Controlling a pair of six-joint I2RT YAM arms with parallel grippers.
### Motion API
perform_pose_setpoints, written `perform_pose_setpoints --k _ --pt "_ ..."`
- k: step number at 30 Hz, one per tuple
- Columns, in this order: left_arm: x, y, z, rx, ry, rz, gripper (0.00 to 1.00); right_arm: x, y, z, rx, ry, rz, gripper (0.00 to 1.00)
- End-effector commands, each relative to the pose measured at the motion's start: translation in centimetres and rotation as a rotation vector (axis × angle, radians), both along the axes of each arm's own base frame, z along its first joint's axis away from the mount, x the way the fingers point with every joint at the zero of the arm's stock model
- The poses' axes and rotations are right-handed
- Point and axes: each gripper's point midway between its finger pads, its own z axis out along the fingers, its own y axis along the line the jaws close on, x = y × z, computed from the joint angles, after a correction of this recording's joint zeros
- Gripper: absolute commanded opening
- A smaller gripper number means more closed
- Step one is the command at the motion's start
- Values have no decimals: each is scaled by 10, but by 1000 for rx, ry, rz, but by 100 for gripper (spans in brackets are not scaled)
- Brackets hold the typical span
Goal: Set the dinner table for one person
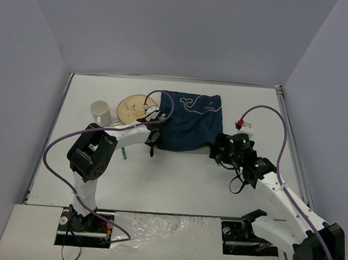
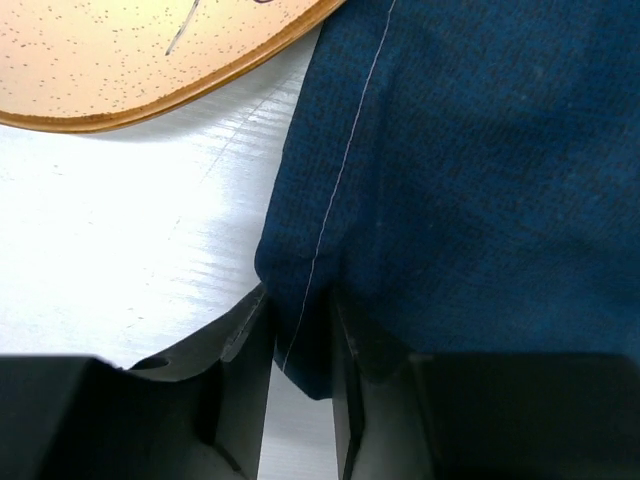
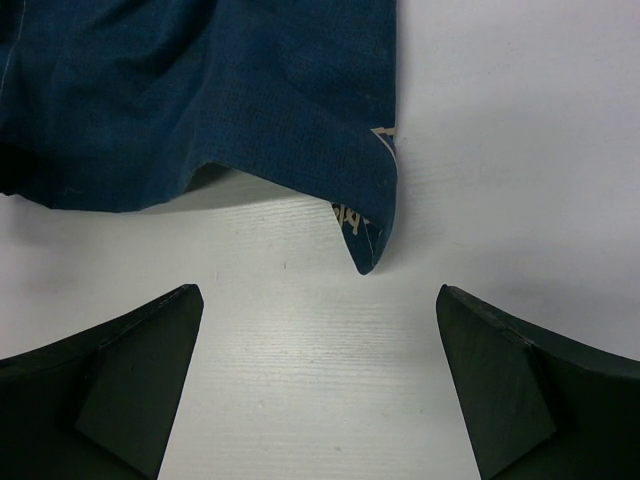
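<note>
A navy placemat (image 1: 192, 122) with a white whale outline lies rumpled at the back middle of the white dinner table (image 1: 176, 184). My left gripper (image 1: 153, 140) is shut on its near left corner; the hem shows pinched between the fingers in the left wrist view (image 2: 300, 330). My right gripper (image 1: 218, 153) is open and empty, just short of the placemat's near right corner (image 3: 368, 250), which curls up off the table (image 3: 320, 380). A tan speckled plate (image 1: 133, 107) lies left of the placemat, also in the left wrist view (image 2: 130, 60). A white mug (image 1: 101, 112) stands further left.
A teal-handled utensil (image 1: 123, 152) lies on the table beside the left arm. Grey walls enclose the table on three sides. Purple cables loop over both arms.
</note>
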Motion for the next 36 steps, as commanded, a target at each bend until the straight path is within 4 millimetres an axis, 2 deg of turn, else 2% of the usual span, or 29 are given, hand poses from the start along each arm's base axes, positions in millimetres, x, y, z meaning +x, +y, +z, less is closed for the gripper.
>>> perform_pose_setpoints --k 1,2,4,9,14,27,32,36 --pt "-11 4 -11 28 47 -2 12 9 4 -6 45 -11 -29 100" --pt "-11 4 -9 27 45 -3 6 8 4 -10 49 -3 -35 100" --pt "-10 3 -1 27 35 -9 0 6 3 -21 59 19 -57 100" --pt "-8 3 19 15 16 -17 0 2 0 -39 96 45 -82 100" --pt "-6 -2 41 -15 -2 -36 0 7 4 -54 150 58 -91 98" --pt "-6 -10 66 -45 -4 -80 0 17 4 -75 165 53 -118 69" --pt "-1 -12 91 -75 -37 -93 0 15 1 -82 161 66 -135 54" --pt "6 -12 118 -92 -82 -98 0 16 -3 -82 147 59 -153 40"
